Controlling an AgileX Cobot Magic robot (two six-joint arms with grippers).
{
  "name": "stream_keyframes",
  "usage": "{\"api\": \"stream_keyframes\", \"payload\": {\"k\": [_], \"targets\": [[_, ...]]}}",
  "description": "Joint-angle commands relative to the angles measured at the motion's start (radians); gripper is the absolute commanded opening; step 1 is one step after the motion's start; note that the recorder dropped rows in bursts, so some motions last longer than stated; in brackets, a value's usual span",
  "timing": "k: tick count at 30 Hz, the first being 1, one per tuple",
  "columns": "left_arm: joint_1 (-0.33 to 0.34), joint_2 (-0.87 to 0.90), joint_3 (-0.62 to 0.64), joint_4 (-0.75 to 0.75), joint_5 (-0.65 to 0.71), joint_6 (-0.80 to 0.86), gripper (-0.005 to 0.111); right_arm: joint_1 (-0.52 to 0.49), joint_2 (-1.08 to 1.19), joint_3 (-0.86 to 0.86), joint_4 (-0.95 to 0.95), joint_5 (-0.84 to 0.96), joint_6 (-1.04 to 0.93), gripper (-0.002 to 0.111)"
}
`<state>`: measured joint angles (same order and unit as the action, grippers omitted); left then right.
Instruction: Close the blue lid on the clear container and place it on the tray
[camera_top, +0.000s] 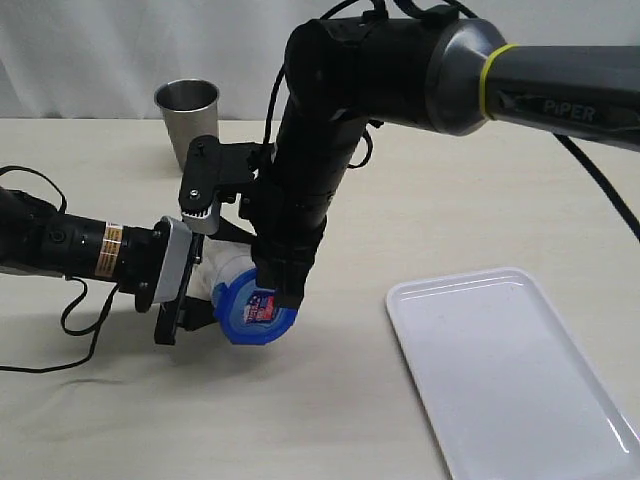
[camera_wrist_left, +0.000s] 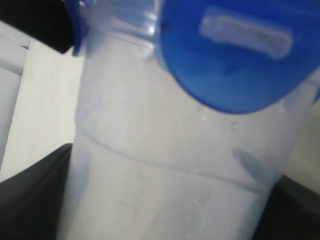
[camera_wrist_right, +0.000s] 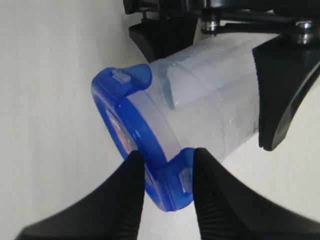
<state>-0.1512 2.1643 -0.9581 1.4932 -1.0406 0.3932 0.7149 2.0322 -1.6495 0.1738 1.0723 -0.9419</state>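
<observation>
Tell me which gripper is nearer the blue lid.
Right. The right gripper has its fingertips flanking a tab of the blue lid; the left gripper clamps the clear container further back, behind the lid.

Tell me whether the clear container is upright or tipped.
Tipped: the clear container is held sideways in the left hand, its blue lid facing sideways, not up.

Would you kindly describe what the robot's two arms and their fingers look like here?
Both arms are black. The right arm has a grey metal section with a yellow-green ring and pale "PiPER" lettering. The left arm wears a gold band and a silver wrist plate, with a loose black cable beside it. The fingers are black and smooth.
</observation>
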Motion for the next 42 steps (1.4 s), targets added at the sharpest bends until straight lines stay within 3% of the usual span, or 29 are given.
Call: {"api": "stream_keyframes", "payload": {"k": [1, 11, 15, 19, 21, 24, 27, 31, 32, 33, 34, 36, 39, 42], "targets": [[-0.003, -0.019, -0.009, -0.205, -0.180, -0.195, 0.000, 0.021, -0.041, 0.022, -0.012, -0.026, 0.076, 0.028], [-0.001, -0.040, -0.009, -0.309, -0.094, -0.646, 0.000, 0.003, -0.380, 0.022, -0.331, -0.144, 0.503, 0.028], [-0.005, -0.118, -0.009, -0.260, 0.011, -0.811, 0.000, -0.036, -0.467, 0.024, -0.331, -0.117, 0.599, 0.026], [-0.053, -0.216, -0.020, -0.134, 0.162, -1.012, 0.000, -0.055, -0.563, 0.074, -0.323, -0.095, 0.630, 0.015], [-0.106, -0.265, -0.024, -0.053, 0.228, -1.128, 0.000, -0.055, -0.624, 0.122, -0.323, -0.104, 0.630, 0.006], [-0.201, -0.316, -0.024, 0.025, 0.356, -1.258, 0.000, -0.055, -0.707, 0.194, -0.334, -0.136, 0.681, 0.004], [-0.336, -0.334, -0.030, 0.095, 0.550, -1.325, 0.000, -0.055, -0.791, 0.249, -0.399, -0.153, 0.788, 0.004], [-0.506, -0.327, -0.070, 0.182, 0.702, -1.420, 0.000, -0.055, -0.874, 0.313, -0.461, -0.155, 0.895, 0.004], [-0.597, -0.327, -0.093, 0.190, 0.806, -1.418, 0.000, -0.055, -0.911, 0.346, -0.486, -0.155, 0.936, 0.004], [-0.632, -0.325, -0.108, 0.193, 0.872, -1.414, 0.000, -0.055, -0.924, 0.359, -0.489, -0.155, 0.942, 0.004], [-0.714, -0.315, -0.135, 0.203, 1.011, -1.378, 0.000, -0.055, -0.952, 0.389, -0.489, -0.155, 0.942, 0.004], [-0.807, -0.275, -0.184, 0.205, 1.215, -1.304, 0.000, -0.055, -0.980, 0.418, -0.489, -0.157, 0.958, 0.004], [-0.901, -0.157, -0.281, 0.218, 1.476, -1.107, 0.000, -0.055, -1.003, 0.422, -0.475, -0.159, 0.965, 0.004], [-0.956, -0.041, -0.354, 0.218, 1.599, -0.871, 0.000, -0.055, -1.012, 0.422, -0.475, -0.159, 0.965, 0.004]]}}
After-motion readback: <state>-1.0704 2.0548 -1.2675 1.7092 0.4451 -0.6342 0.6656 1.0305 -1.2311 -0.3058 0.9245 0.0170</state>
